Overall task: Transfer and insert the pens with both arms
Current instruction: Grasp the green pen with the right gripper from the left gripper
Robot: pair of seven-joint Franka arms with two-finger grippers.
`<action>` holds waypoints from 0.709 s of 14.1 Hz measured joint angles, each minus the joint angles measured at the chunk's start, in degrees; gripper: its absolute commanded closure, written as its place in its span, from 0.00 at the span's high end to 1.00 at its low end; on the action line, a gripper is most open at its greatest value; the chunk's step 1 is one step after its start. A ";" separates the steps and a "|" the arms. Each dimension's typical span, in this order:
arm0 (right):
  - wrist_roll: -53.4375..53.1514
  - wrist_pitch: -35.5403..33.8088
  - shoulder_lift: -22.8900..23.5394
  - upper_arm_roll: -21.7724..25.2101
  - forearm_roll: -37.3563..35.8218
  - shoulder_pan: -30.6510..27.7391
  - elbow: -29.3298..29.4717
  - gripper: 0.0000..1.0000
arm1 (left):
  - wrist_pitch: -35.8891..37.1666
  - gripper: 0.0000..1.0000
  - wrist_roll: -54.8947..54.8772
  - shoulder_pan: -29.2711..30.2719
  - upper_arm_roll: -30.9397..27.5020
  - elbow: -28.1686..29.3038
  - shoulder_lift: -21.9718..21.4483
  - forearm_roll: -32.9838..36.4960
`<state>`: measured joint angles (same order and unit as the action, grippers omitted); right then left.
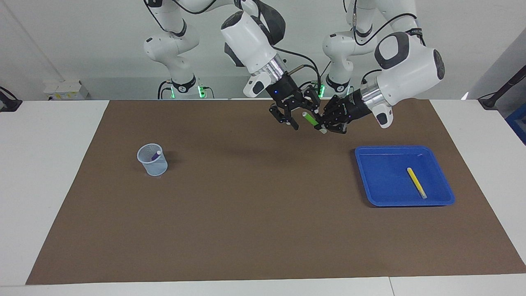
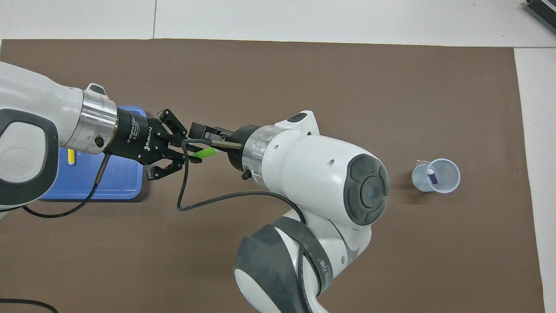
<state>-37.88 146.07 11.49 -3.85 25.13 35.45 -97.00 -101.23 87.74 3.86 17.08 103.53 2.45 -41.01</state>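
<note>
Left gripper (image 1: 324, 125): clamped on green pen (image 1: 311, 119), raised over the brown mat (image 1: 246, 213).
Right gripper (image 1: 303, 118): fingers spread either side of the green pen's free end, not touching.
Yellow pen (image 1: 416, 183): lying in blue tray (image 1: 370, 193), toward left arm's end.
Purple pen (image 1: 155, 156): standing in mesh cup (image 1: 153, 166), toward right arm's end.
</note>
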 measured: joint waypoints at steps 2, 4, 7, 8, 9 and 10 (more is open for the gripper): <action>0.00 -0.40 0.03 -0.06 0.00 0.19 0.00 0.82 | 0.04 0.00 0.00 -0.01 0.01 0.02 -0.04 -0.05; 0.00 -0.69 0.03 -0.13 0.00 0.22 0.00 0.78 | 0.05 0.00 0.00 -0.01 0.01 0.03 -0.07 -0.09; 0.00 -0.75 0.03 -0.13 0.00 0.21 0.00 0.78 | 0.25 0.00 0.00 -0.02 0.02 0.04 -0.08 -0.19; 0.00 -0.76 0.03 -0.13 0.00 0.21 0.00 0.78 | 0.33 0.00 0.00 -0.03 0.02 0.04 -0.08 -0.22; 0.00 -0.83 0.03 -0.13 0.00 0.22 0.00 0.78 | 0.37 0.00 0.00 -0.03 0.02 0.04 -0.11 -0.26; 0.00 -1.05 0.03 -0.14 0.00 0.22 0.00 0.78 | 0.42 0.00 0.00 -0.03 0.02 0.04 -0.17 -0.29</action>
<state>-37.88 145.01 11.52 -3.99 25.13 35.67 -97.00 -100.81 87.74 3.83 17.10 103.57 2.28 -41.29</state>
